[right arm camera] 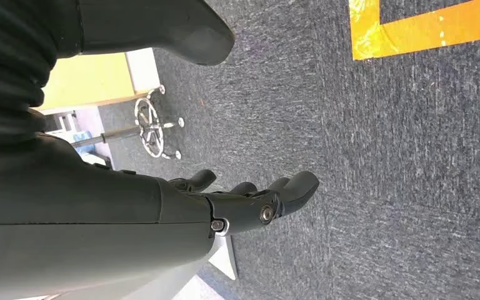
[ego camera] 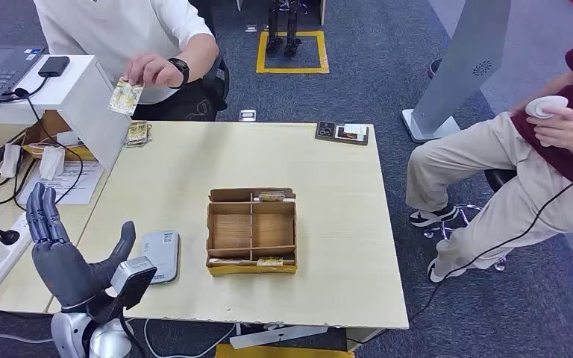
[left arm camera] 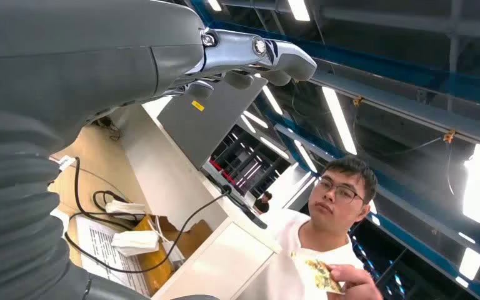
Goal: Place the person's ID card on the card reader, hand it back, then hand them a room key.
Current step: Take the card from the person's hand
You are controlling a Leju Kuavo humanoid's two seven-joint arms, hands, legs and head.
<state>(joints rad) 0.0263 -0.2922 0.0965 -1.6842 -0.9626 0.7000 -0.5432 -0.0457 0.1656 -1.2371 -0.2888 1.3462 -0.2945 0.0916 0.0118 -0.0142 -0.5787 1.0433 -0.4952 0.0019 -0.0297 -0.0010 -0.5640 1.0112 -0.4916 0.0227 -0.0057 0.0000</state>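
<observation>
The left hand (ego camera: 63, 250), fingers spread and holding nothing, should rise forward toward the ID card (ego camera: 126, 96) the person (ego camera: 130, 30) offers well beyond it, pinching one free edge; the right hand (right arm camera: 250, 203) hangs empty.

**Colours and patterns at the desk**

The ID card (ego camera: 126, 97), upper left, carries a mottled yellow-green print. The table (ego camera: 328, 171) is pale wood; at its centre sits a brown cardboard tray (ego camera: 251, 230). The card reader (ego camera: 161, 255), lower left, is light grey. The left hand (ego camera: 67, 257) is dark grey. The carpet (ego camera: 388, 60) is speckled blue-grey, with a yellow taped square (ego camera: 292, 52) at top centre.
</observation>
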